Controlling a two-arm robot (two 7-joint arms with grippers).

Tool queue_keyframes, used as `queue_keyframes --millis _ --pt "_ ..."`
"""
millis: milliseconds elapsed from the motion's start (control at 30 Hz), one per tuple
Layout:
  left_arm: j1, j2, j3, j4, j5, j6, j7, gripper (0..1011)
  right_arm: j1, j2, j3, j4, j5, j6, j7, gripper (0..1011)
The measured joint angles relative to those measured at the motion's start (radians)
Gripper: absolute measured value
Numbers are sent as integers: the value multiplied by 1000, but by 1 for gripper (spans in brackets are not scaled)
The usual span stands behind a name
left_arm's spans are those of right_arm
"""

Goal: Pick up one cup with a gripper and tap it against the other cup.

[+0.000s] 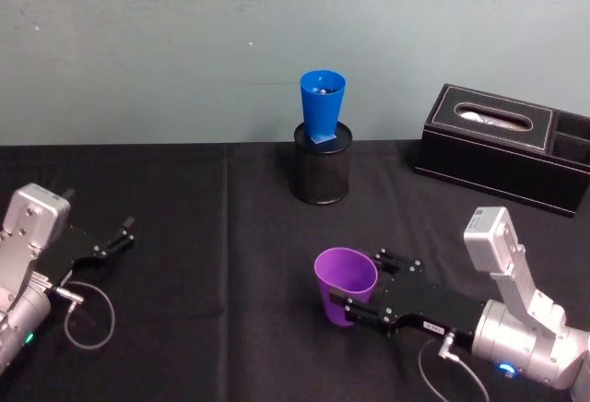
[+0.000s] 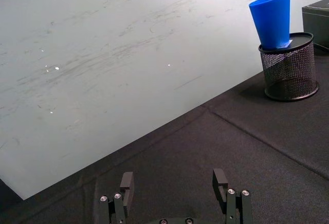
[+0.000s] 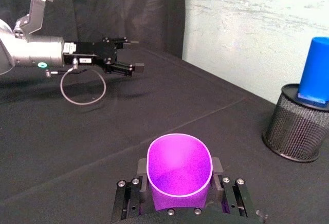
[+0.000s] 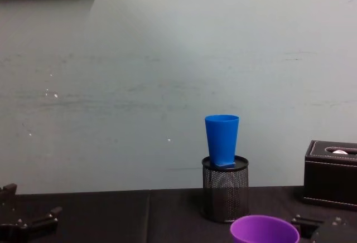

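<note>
1. The black-clothed table point(image 1: 212, 236) runs right up to a pale wall, and everything sits toward its back and right. That leaves open cloth in front for the arms.

2. A black tissue box point(image 1: 502, 144) stands at the far right by the wall. It is well apart from both cups and looks to have no part in the job.

3. The right gripper point(image 1: 361, 302) reaches in from the near right, its silver arm lying low over the cloth. I'd guess it came in sideways so the fingers could straddle the cup's wall rather than its rim.

4. The left gripper point(image 1: 118, 236) rests at the near left, well away from the cups. Its jaws stand apart with nothing between them, so it seems to be parked.

5. A black mesh pen holder point(image 1: 323, 162) stands near the wall at centre. It serves as a pedestal, which means the tap will have to happen up high.

6. The purple cup point(image 1: 345, 285) stands upright and mouth up in the near centre-right, well short of the holder.
   - In the right wrist view its rim looks pinched into an oval, with one finger point(image 3: 128, 196) against each side.
   - So I judge the jaws closed on it.
   - Whether it is off the cloth yet, I cannot tell.

7. The blue cup point(image 1: 322, 105) sits mouth up on top of the holder, leaning slightly, all of it clear above the mesh.
</note>
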Motion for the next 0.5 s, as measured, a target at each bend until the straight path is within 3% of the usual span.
queue_keyframes --millis 500 --pt "0 0 0 0 0 0 0 1000 -19 -34 21 40 -16 -16 15 707"
